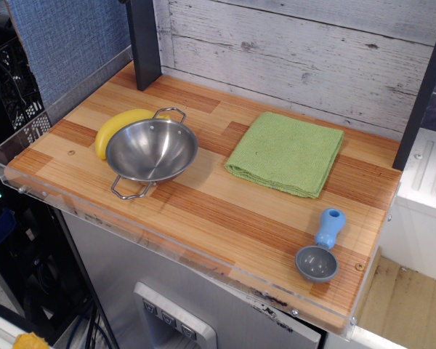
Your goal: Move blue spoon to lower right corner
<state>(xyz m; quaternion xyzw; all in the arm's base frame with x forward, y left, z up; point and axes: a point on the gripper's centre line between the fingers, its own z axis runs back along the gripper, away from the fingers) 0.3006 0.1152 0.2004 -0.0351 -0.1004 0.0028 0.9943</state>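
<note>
The blue spoon lies on the striped wooden tabletop near its lower right corner. Its light-blue stubby handle points away from me and its round grey bowl faces up toward the front edge. A small screw mark sits just right of the spoon's bowl, and a clear plastic rim edges the table front. No gripper or arm shows in this view.
A shiny two-handled steel bowl stands at the left with a yellow banana behind it. A folded green cloth lies at the back middle-right. A dark post stands at the back left, another at the right.
</note>
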